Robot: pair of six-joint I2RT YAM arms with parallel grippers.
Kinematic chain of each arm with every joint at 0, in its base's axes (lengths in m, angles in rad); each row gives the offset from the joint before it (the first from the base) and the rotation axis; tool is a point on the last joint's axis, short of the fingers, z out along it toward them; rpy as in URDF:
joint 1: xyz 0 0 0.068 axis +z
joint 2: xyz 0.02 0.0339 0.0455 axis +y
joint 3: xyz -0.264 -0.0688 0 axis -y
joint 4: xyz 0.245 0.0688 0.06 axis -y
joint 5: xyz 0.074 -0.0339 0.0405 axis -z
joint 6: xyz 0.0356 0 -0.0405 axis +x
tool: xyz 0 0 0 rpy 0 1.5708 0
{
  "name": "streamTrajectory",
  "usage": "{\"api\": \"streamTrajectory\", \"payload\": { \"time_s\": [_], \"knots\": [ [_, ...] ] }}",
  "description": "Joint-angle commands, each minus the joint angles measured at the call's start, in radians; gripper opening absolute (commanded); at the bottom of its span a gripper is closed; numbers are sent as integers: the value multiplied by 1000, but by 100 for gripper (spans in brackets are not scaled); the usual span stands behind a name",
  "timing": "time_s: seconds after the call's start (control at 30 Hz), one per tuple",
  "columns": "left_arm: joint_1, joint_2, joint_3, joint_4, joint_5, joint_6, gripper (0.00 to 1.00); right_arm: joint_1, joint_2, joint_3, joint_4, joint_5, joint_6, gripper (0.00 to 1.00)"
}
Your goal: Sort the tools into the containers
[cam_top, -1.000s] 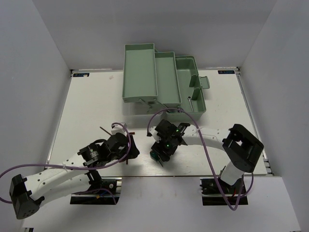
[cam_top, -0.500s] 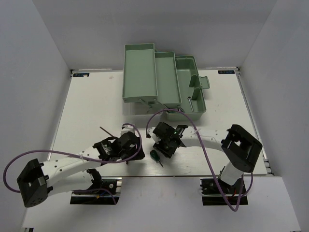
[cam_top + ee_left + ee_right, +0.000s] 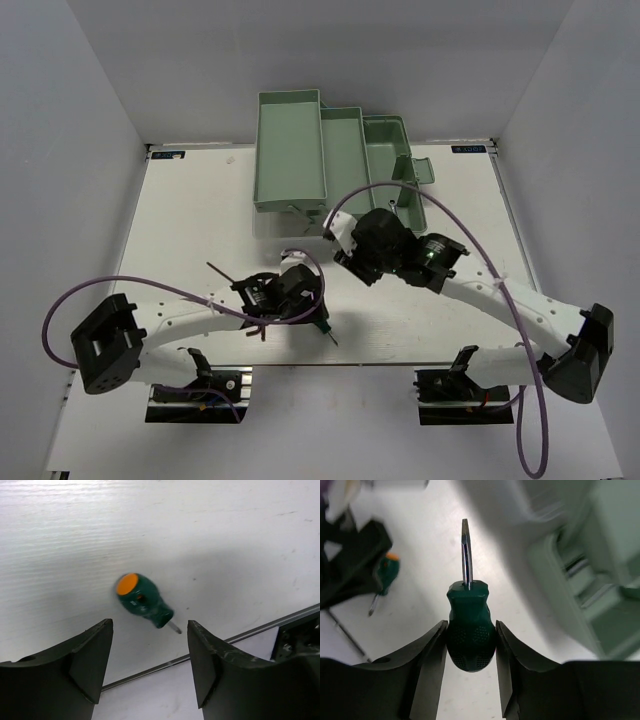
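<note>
Stubby green-handled, orange-capped screwdriver (image 3: pixel 144 600) lies just ahead of your part-open left gripper (image 3: pixel 149 640), axis diagonal to finger gap. Right gripper (image 3: pixel 470 627) clamps 2nd green screwdriver (image 3: pixel 470 645).

1. The first green screwdriver (image 3: pixel 145 601) is laid flat on the white tabletop (image 3: pixel 210 520), close to the near edge. An orange cap is seen on its fat end. Its short metal tip is pointed toward that edge.
2. The second green screwdriver (image 3: pixel 470 640) is gripped by its fat handle between the two fingers of the right tool (image 3: pixel 470 626). Its flat metal tip is pointed away from the tool.
3. A thin dark hex key (image 3: pixel 220 272) is laid on the tabletop, left of the first screwdriver.
4. The pale green toolbox (image 3: pixel 290 150) is stood open at the far side, and three trays are spread side by side.
</note>
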Motion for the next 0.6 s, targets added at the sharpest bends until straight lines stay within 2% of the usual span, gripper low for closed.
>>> {"api": "streamTrajectory", "payload": {
  "time_s": [0.0, 0.03, 0.1, 0.13, 0.2, 0.23, 0.3, 0.4, 0.43, 0.47, 0.57],
  "knots": [
    [-16, 34, 56, 29, -36, -55, 72, -31, -5, 102, 57, 164, -47, 0],
    [-25, 49, 75, 4, -45, -82, 72, -40, 13, 114, 89, 277, -61, 0],
    [-25, 86, 103, -32, -59, -113, 72, -56, 45, 169, 198, 344, -73, 0],
    [-34, 123, 129, -71, -59, -142, 72, -80, 111, 218, 215, 407, -72, 0],
    [-45, 152, 142, -87, -71, -155, 72, -103, 163, 296, 250, 427, -52, 0],
    [-45, 152, 142, -74, -71, -167, 72, -117, 240, 350, 267, 455, -49, 0],
    [-58, 166, 142, -61, -71, -181, 72, -141, 323, 402, 284, 446, -38, 0],
    [-70, 191, 155, -73, -94, -210, 72, -186, 462, 601, 239, 397, -1, 0],
    [-79, 191, 168, -73, -94, -210, 72, -197, 492, 679, 161, 384, 11, 0],
    [-79, 191, 168, -87, -106, -220, 72, -230, 574, 716, 134, 342, 35, 0],
    [-88, 209, 189, -96, -116, -221, 72, -283, 666, 850, 35, 271, 106, 0]
  ]
}}
